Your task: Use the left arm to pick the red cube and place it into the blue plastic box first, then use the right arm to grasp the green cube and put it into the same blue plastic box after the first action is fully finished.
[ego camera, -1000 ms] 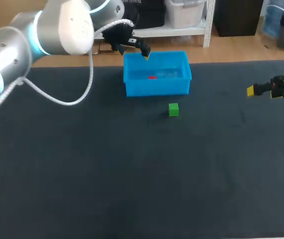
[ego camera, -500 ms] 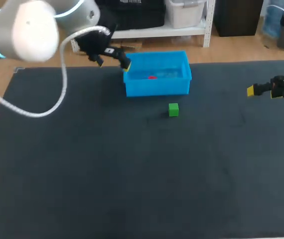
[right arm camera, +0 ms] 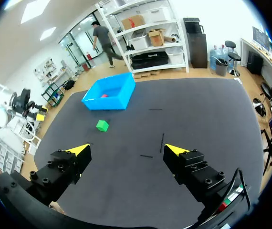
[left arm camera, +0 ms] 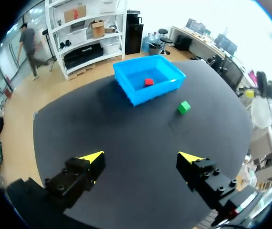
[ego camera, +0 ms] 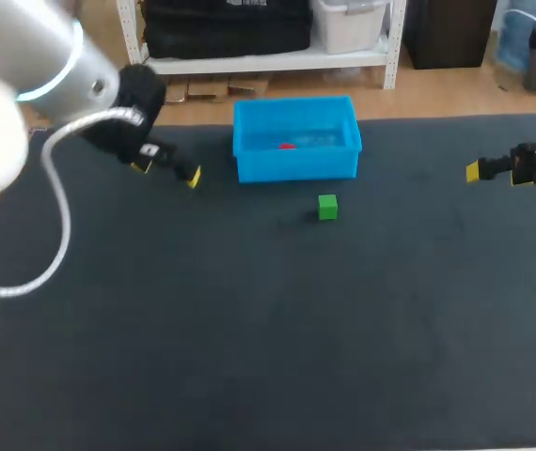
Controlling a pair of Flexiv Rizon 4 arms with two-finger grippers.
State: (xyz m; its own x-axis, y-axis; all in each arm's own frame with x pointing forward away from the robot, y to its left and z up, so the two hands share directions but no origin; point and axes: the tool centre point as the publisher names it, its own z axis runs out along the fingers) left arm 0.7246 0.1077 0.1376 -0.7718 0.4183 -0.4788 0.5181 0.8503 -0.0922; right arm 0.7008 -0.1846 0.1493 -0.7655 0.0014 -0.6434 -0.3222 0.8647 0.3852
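— Where is the left pincer [ego camera: 166,172]?
— Above the left part of the dark desk [ego camera: 249,329], off the left end of the blue plastic box [ego camera: 296,171] and clear of it. Its yellow-tipped fingers stand wide apart with nothing between them
— And the red cube [ego camera: 287,146]?
— It lies inside the blue plastic box, on the bottom, about midway along and nearer the front wall
— The green cube [ego camera: 327,207]?
— It sits on the desk just in front of the box, a little right of the box's middle, touching nothing
— The right pincer [ego camera: 494,172]?
— It is out at the desk's right edge, well apart from the cube and the box. Its own wrist view shows the fingers spread wide and empty
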